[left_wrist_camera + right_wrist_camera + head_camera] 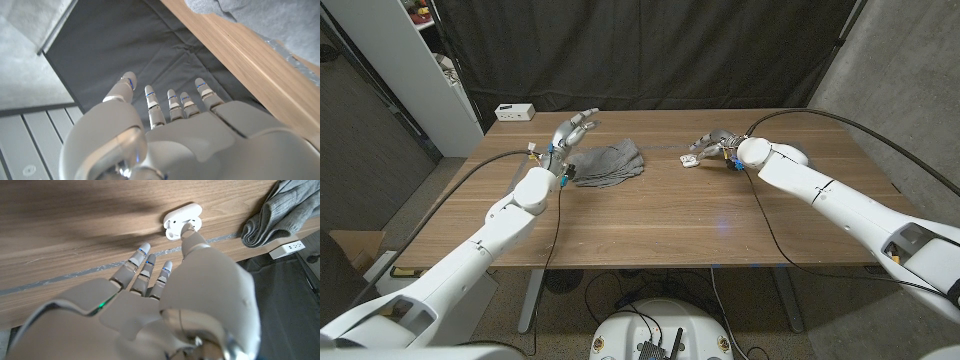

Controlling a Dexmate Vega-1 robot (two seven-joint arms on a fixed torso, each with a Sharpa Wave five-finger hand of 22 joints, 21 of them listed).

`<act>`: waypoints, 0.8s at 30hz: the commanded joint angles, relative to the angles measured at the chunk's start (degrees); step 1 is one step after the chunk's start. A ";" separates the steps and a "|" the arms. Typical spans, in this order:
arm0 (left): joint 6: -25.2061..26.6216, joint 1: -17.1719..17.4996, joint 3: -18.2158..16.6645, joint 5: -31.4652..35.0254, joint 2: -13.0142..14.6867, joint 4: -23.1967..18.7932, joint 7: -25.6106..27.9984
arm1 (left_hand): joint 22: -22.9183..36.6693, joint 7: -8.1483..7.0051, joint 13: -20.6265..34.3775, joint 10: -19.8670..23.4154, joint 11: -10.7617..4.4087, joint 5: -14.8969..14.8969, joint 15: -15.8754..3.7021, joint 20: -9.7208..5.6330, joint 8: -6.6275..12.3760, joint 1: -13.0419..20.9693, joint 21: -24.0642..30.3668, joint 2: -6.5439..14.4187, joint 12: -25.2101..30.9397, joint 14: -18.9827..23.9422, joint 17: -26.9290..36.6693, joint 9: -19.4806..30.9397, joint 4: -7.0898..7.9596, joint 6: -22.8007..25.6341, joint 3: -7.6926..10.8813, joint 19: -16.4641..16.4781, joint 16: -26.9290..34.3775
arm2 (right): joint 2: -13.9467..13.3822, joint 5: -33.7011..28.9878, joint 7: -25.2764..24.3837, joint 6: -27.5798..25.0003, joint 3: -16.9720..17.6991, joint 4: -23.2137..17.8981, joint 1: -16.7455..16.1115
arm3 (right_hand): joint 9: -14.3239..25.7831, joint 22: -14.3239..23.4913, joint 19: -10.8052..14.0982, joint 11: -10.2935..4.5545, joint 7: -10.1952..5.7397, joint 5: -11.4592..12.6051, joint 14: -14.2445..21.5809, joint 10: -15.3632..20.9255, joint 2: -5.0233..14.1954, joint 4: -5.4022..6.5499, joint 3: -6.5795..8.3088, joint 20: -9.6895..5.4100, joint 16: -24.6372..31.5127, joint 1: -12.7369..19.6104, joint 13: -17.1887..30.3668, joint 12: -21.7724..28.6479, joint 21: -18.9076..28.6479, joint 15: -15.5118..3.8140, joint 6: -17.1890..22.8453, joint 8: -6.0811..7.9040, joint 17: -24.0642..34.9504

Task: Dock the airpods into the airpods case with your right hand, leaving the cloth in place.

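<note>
The white airpods case (690, 158) lies on the wooden table (670, 215), right of the middle near the back. In the right wrist view the case (181, 219) has one fingertip (189, 230) of my right hand (165, 305) touching its near edge, while the other fingers stretch out apart beside it. I cannot make out separate airpods. In the head view my right hand (713, 145) sits just right of the case. The grey cloth (610, 163) lies crumpled left of the case. My left hand (575, 130) hovers at the cloth's left edge, fingers spread and holding nothing.
A white power strip (515, 112) sits at the table's back left corner, with a white shelf unit (410, 70) behind it. Black curtains hang behind the table. The left wrist view shows the table edge (240, 47) and the cloth (300, 25).
</note>
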 commanded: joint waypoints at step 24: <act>-3.73 -29.39 16.86 -0.72 -18.60 40.55 -19.92 | 0.18 4.49 -1.06 -6.45 1.44 4.70 1.07 0.22 1.01 -8.23 -0.04 0.55 -1.17 -9.23 0.67 -0.34 5.92 9.67 -0.98 -7.27 0.47 | -4.21 1.06 6.13 10.10 0.92 4.77 1.04 | -2.45 0.16 -3.39 0.55 -0.82 -0.43 -5.91 -6.07 1.50 1.31 -0.79 -0.38 -1.41 -3.22 0.54 -0.56 -0.47 -5.36 -5.17 -2.43 0.99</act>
